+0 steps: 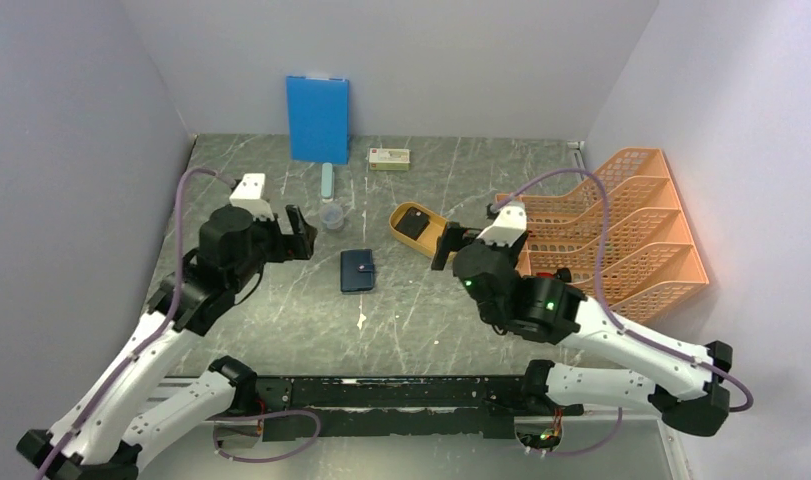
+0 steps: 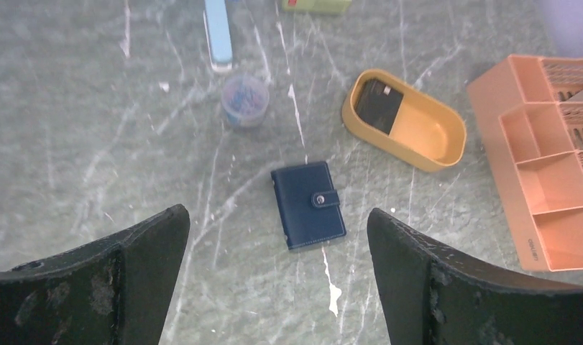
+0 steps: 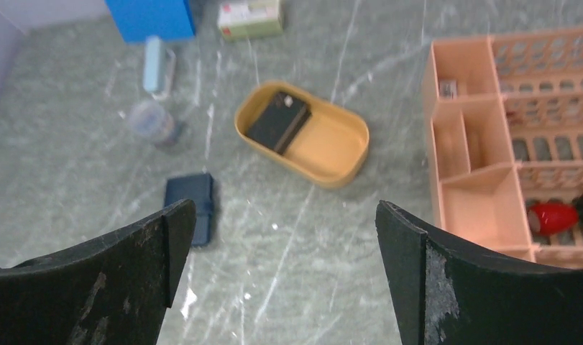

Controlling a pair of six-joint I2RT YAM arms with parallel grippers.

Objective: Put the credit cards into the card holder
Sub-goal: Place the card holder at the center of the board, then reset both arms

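**Both claws wide open, card holder shut on the table**

From the top camera first: spot the card holder (image 1: 357, 270), flat and closed on the marbled table (image 1: 421, 310), right between the two arms. Note the left gripper (image 1: 303, 232) just off to its left, spread wide, clutching nothing. Same story for the right gripper (image 1: 469, 232), splayed open beside the yellow oval tray (image 1: 428, 243). Catch the black card stack (image 1: 413, 224) in that tray's far end. Behind the holder, a clear cup (image 1: 331, 215). Against the back wall, a blue board (image 1: 318, 118) with a small box (image 1: 389, 158) beside it. Off right, an orange desk organizer (image 1: 621, 230).

Over to the left wrist: fingers (image 2: 130, 273) far apart, nothing gripped. Just ahead, the card holder (image 2: 308, 205), snap tab fastened, clear of both. Beyond it, the tray (image 2: 425, 133), stack (image 2: 379, 106) tucked in its left end.

Now the right wrist: fingers (image 3: 116, 280) gaping again, empty. At left, the card holder (image 3: 191, 207), one edge hidden behind a fingertip. Dead ahead, the tray (image 3: 331, 144) and its stack (image 3: 277, 121). At right, the organizer (image 3: 482, 144).
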